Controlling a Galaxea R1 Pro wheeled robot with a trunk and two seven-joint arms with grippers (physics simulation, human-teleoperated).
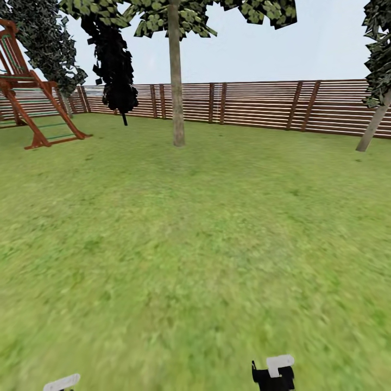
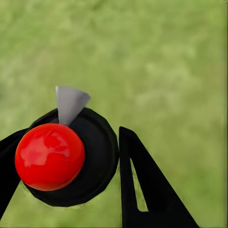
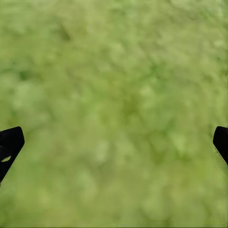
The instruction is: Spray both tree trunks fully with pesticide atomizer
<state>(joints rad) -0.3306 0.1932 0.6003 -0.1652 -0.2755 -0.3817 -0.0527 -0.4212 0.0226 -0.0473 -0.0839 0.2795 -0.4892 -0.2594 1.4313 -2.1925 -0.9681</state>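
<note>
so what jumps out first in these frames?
The glossy red ball top of the sprayer, clamped between the left gripper fingers over grass. In the head view, a straight pale tree trunk stands ahead on the lawn before the slatted fence, with a red-brown playset at far left.

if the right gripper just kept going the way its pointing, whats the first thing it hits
Most likely the grass. In the right wrist view the right gripper has its fingertips far apart with nothing between them, and only lawn lies ahead. How far off the ground is cannot be judged from the blurred picture.
</note>
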